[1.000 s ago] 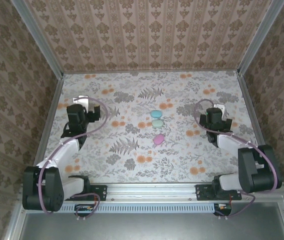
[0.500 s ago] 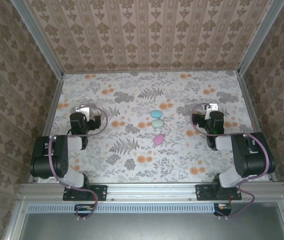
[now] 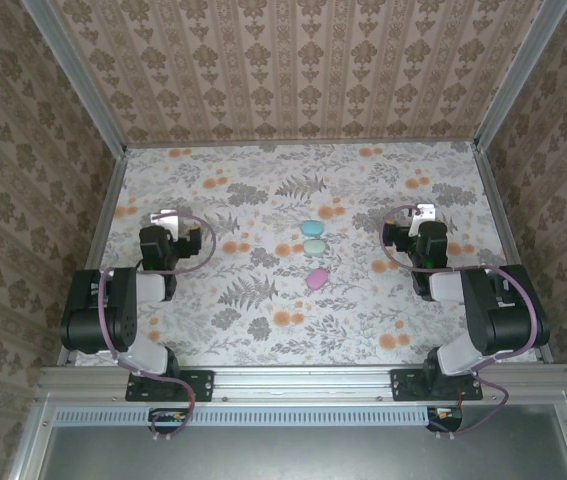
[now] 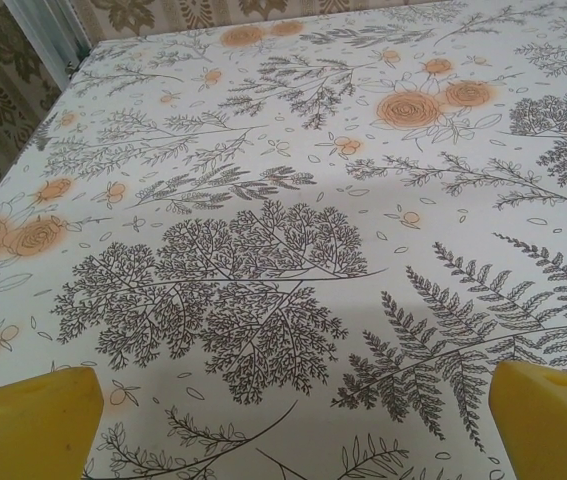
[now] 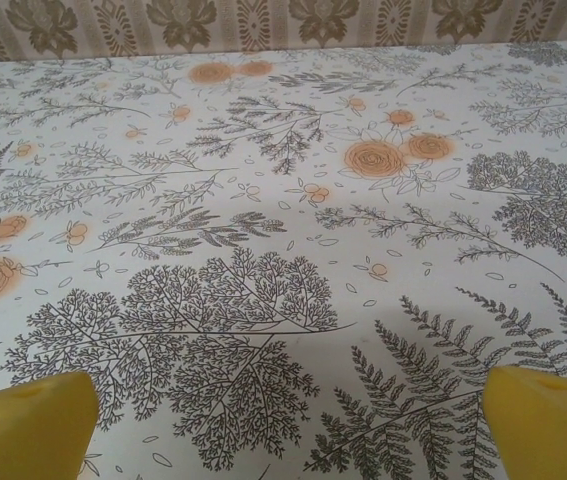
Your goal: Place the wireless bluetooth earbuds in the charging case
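Floral-print surface (image 3: 263, 320), boxed in by damask-papered walls (image 3: 293, 70), with a metal rail (image 3: 293, 378) along the near edge.

Mid-surface lie three pastel, egg-shaped cases:
- cyan case (image 3: 310, 228), farthest
- mint case (image 3: 314, 246), just near of it; cannot tell whether the two touch
- pink case (image 3: 317, 278), nearer again and apart

From above they are too small to tell lids or earbuds.

My left gripper (image 3: 166, 218) sits well left of them and my right gripper (image 3: 423, 214) well right, with open print between. A mauve cable (image 3: 201, 238) loops at the left wrist.

Wrist cameras add the grip state. Yellow pads (image 4: 33, 415) sit at both lower corners on the left, and the right pads (image 5: 548, 415) match. Both jaws are spread wide and hold nothing.
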Controlling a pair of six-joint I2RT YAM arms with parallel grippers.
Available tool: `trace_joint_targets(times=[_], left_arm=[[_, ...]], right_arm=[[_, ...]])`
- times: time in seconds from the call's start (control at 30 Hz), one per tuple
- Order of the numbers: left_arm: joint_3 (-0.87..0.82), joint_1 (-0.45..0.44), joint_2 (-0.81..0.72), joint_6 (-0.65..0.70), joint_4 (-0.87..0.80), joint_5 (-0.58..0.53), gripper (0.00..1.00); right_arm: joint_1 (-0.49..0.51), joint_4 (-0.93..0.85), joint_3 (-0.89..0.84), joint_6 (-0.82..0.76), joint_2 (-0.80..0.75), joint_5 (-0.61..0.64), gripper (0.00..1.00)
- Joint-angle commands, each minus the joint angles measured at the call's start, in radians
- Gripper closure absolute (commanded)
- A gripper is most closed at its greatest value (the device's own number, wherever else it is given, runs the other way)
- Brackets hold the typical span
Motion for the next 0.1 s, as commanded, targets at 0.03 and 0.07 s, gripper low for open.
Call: trace_joint_targets(times=[0.03,0.07], left_arm=[[0.004,-0.003,-0.010,-0.010,0.029,-0.009,0.00],[0.004,-0.003,-0.011,-0.010,0.029,-0.009,0.00]], right_arm=[[0.003,0.032,0.002,-0.013,0.001,0.003,0.00],[0.003,0.033,0.002,-0.013,0.003,0.002,0.00]])
